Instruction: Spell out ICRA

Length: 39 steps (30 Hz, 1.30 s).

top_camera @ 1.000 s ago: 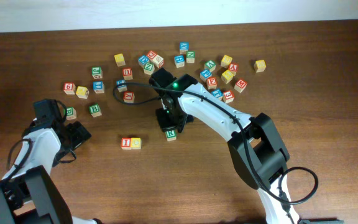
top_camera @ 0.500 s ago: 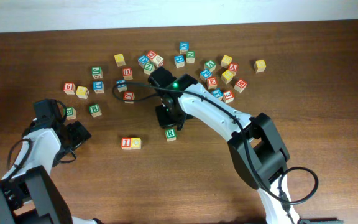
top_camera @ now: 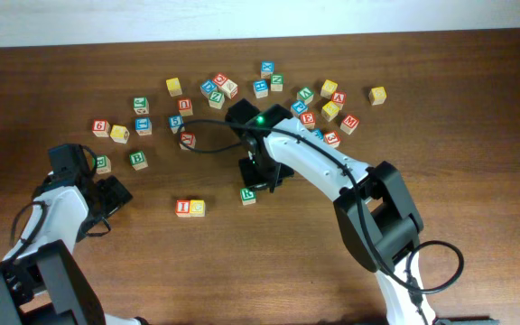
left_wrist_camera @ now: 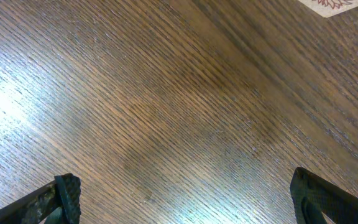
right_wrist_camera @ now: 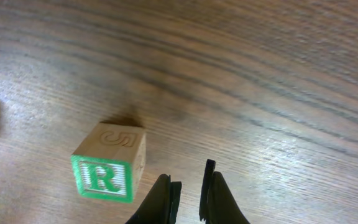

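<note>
Just right of the R cube (right_wrist_camera: pixel 109 163), find the right claw (right_wrist_camera: pixel 185 198): pinched nearly shut, nothing betw. its fingers, not touching the cube. Well left of the R cube and a bit nearer the desk's (left_wrist_camera: pixel 179 93) front edge, note the red I cube (top_camera: pixel 183 207) touching the yellow cube (top_camera: pixel 197 208), I outermost. Leaves a clear gap betw. yellow cube & R cube, w/ R sitting slightly out of line. Far left of the R cube, see the left claw (top_camera: pixel 111 192) spread wide, empty, over bare desk; best left parked.

Prob. step in hand: closing R up to the pair. Two ways:
- Push w/ the shut claw. Set fingertips low & centred on the face of R turned away from the pair, then slide slowly toward the yellow cube. Avoid off-centre contact, likely to spin R and skew the letter.
- Or open up, straddle R across two opposite faces, lift just clear, set down beside the yellow cube.

Either way, keep the green R face up and reading the same way as the I. Stop on first contact w/ the yellow cube; no ramming, or risk shoving the pair out of line. Approach from R's far side only, never across the pair.

Up-right of the R cube, in the loose cluster (top_camera: pixel 319 117), look next for the A cube (top_camera: pixel 338 98); prob. that red one, but too small overhead to read for sure.
</note>
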### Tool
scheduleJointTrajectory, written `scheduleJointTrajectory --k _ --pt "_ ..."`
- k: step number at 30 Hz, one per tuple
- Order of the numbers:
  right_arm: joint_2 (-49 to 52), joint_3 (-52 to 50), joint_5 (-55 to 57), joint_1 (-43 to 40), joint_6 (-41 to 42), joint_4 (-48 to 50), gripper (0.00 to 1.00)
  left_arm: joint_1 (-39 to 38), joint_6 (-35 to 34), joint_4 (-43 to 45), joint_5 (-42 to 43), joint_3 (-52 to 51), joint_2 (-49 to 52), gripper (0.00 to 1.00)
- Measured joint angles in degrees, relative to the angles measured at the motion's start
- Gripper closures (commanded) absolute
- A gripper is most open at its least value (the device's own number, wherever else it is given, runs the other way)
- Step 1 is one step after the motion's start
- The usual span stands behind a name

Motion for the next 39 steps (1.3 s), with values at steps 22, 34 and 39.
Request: scheduleJointTrajectory --k 22,34,39 --pt "0.0 -0.37 -0.68 0.76 0.02 1.29 0.91 0.0 0.0 0.0 0.0 0.0 0.0 0.0" --pt "0.0 -0.44 -3.76 0.87 0.0 1.29 0.91 0.0 -0.02 0.0 0.02 0.0 0.0 0.01" --pt "0.0 -0.44 -4.33 0.87 0.02 1.29 0.91 0.0 -0.02 0.0 0.02 0.0 0.0 0.01"
